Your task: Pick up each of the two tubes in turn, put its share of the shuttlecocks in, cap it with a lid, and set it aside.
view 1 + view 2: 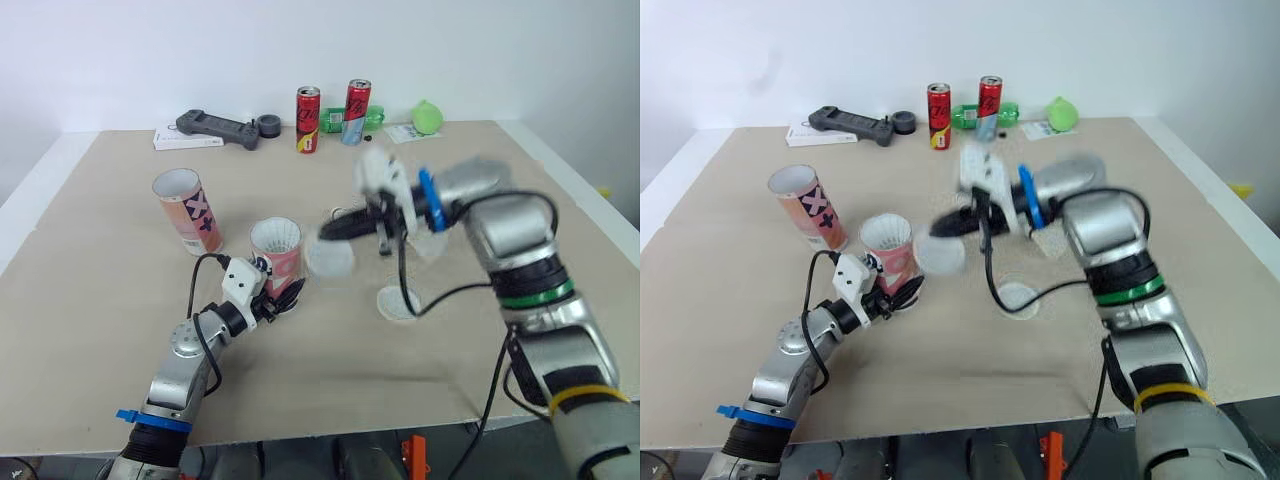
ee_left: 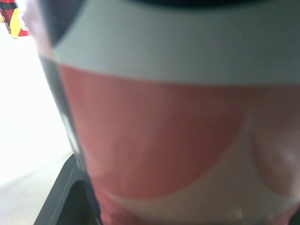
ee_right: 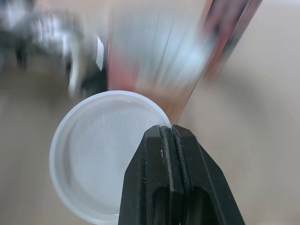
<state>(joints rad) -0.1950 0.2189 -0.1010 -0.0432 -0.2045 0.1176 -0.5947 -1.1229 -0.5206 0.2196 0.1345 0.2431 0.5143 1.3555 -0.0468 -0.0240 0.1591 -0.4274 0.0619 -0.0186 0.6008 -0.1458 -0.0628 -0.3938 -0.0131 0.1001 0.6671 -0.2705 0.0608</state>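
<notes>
My left gripper (image 1: 282,296) is shut on the base of a red-and-white tube (image 1: 277,251) that stands upright near the table's middle; its mouth shows white shuttlecock feathers. The tube's red wall (image 2: 154,136) sits close in the left wrist view. My right gripper (image 1: 335,232) is shut on the rim of a translucent white lid (image 1: 330,259), held in the air just right of that tube. The lid (image 3: 105,154) also lies flat before the shut fingers (image 3: 172,178) in the right wrist view. A second tube (image 1: 187,209), open and upright, stands at the left. Another lid (image 1: 398,303) lies flat on the table.
Two red cans (image 1: 308,118) (image 1: 356,110), a green bottle (image 1: 345,120), a green ball (image 1: 427,117), a black handle-shaped device (image 1: 215,127) and a tape roll (image 1: 267,127) line the table's far edge. Cables hang from my right arm over the table's middle.
</notes>
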